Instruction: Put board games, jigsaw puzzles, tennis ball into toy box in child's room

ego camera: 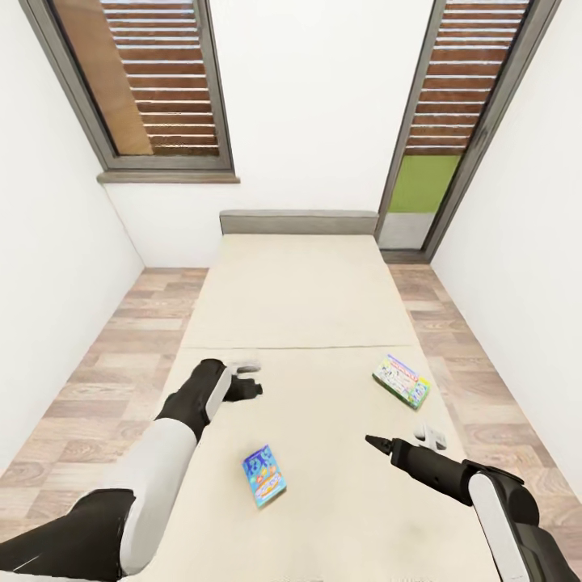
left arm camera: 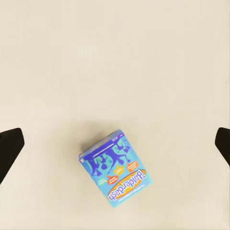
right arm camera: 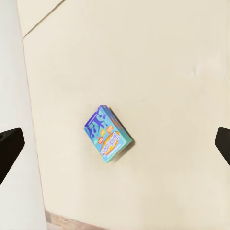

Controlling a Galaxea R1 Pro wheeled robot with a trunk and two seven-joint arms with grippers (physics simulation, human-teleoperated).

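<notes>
Bright, even, soft-shadowed renders; wide-angle stretch.

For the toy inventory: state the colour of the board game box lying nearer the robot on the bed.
Mostly blue board game box with an orange title band; clearest in the left wrist view.

The bed (ego camera: 307, 307) wears smooth matt beige cloth, the floor (ego camera: 121, 356) looks like wood planks, and both game boxes (ego camera: 264, 476) seem glossy printed card.

Blue board game (ego camera: 264, 476) and green board game (ego camera: 402, 380) lie flat on bed (ego camera: 299, 299)
</notes>
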